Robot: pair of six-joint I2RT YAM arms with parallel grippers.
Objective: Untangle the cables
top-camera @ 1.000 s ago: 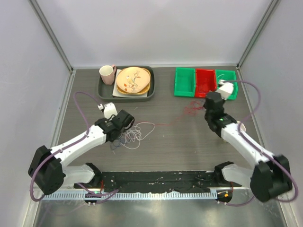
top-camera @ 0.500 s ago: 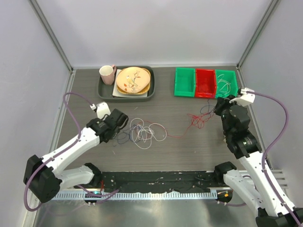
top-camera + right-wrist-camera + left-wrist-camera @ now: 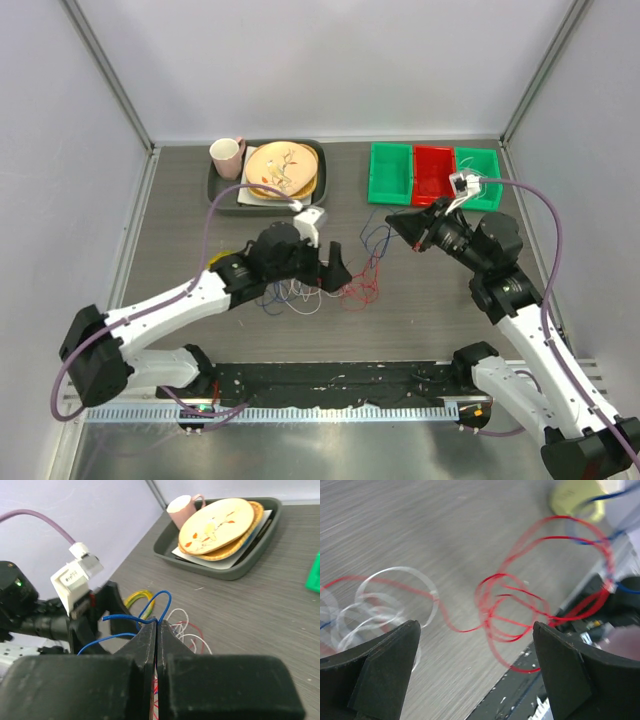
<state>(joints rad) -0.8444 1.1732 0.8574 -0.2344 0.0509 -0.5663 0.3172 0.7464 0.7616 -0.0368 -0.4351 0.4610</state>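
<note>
The cables lie bunched at the table's middle: white loops, a red tangle and a dark blue one. My left gripper hovers just above them, open, with nothing between its fingers; the red tangle lies ahead of it. My right gripper is raised and shut on the blue cable, which loops out past its tips. Red strands rise toward the right gripper; whether they are pinched too I cannot tell.
A dark tray with plates and a pink cup stands at the back left. Green, red and green bins stand at the back right. A yellow wire ring lies beside the left arm. A black strip lines the near edge.
My left gripper let go, opened wide and moved right to the table's middle. My right gripper swung left and up with the blue cable. The cable bunch drew together somewhat to the left.
</note>
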